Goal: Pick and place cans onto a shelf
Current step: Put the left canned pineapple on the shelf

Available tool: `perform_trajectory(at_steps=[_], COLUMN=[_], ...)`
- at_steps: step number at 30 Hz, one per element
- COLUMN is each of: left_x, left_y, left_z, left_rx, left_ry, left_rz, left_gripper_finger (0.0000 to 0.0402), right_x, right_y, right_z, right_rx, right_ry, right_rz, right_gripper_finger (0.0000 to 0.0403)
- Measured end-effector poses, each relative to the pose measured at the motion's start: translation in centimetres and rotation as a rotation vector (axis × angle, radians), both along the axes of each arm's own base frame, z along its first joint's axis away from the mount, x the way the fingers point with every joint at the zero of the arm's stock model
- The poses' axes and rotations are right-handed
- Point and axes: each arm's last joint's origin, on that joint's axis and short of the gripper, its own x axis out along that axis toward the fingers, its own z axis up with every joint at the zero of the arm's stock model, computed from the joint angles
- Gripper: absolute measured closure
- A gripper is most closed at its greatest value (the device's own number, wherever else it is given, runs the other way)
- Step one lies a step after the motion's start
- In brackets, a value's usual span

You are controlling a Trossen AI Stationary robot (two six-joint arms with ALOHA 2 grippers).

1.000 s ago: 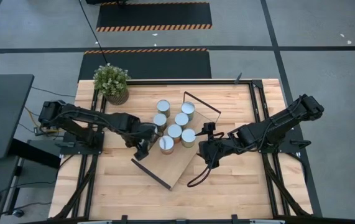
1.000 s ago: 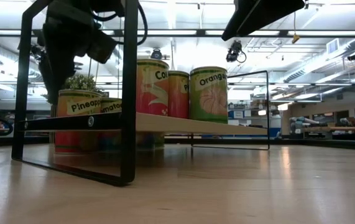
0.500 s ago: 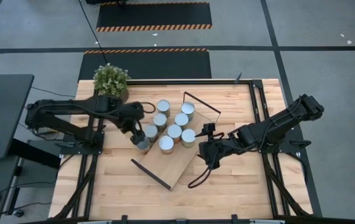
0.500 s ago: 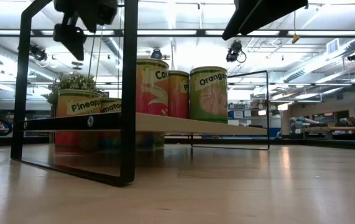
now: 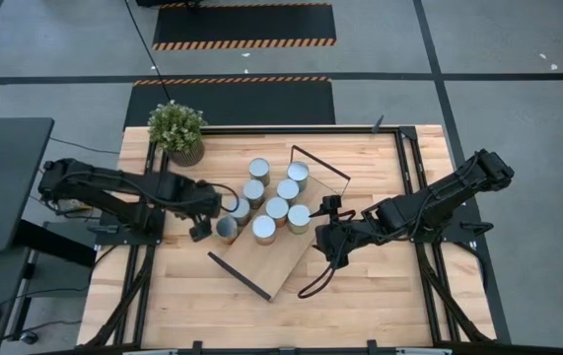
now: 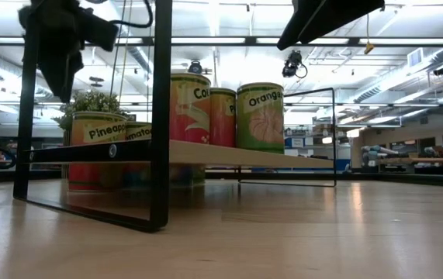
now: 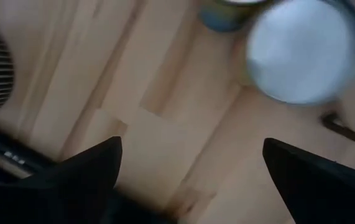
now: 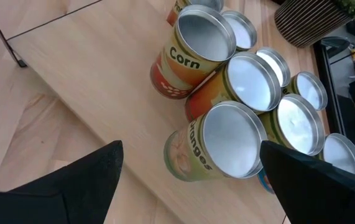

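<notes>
Robotics lab or industrial workshop. Grey concrete floor (image 5: 518,59) with black mats edged in orange-black hazard stripes (image 5: 245,43) (upper centre, high view). Low view: open hall, long ceiling strip lights (image 6: 407,40), exposed ducting, workbenches (image 6: 430,161) at far right. Plank desk (image 5: 360,296) on black frame.

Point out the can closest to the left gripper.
The can standing off the shelf's left edge, just right of the open left gripper; the other cans stand farther right.

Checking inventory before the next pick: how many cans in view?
9. Five cans sit over the shelf; two beside it toward the plant; two by the left gripper. Others may be hidden.
</notes>
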Motion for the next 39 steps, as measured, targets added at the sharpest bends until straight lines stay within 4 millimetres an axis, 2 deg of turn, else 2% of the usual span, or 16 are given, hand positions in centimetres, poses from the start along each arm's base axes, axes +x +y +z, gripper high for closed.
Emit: perform_trajectory(at_steps=[7, 10, 16, 21, 26, 29, 39], left_x=[-0.7, -1.5, -3.0, -2.6, -1.4, -1.1, -0.1], left_y=[0.1, 0.4, 0.4, 0.2, -0.2, -0.4, -2.1], left_z=[-0.9, -1.9, -5.6, -8.0, -7.9, -7.9, -7.7], left_rx=[0.009, 0.039, -0.033, -0.077, -0.143, -0.132, -0.027], left_ry=[0.077, 0.105, -0.089, -0.199, -0.3, -0.295, -0.388], left_rz=[-0.005, -0.044, -0.121, -0.156, -0.103, -0.09, -0.273], left_gripper_finger=[0.0005, 0.0006, 0.0014, 0.0014, 0.0015, 0.0015, 0.0015], right_x=[0.2, 0.3, 0.5, 0.6, 0.7, 0.8, 0.8], right_y=[0.1, 0.1, 0.2, 0.3, 0.3, 0.4, 0.5], right_z=[0.2, 0.3, 0.4, 0.6, 0.7, 0.8, 0.8], right_rx=[0.014, 0.021, 0.045, 0.054, 0.071, 0.077, 0.104], right_ry=[-0.032, -0.047, -0.066, -0.086, -0.11, -0.12, -0.123], right_rz=[0.0, -0.001, -0.008, -0.008, -0.015, -0.015, -0.009], right_gripper_finger=[0.0016, 0.0016, 0.0016, 0.0016, 0.0016, 0.0016, 0.0016])
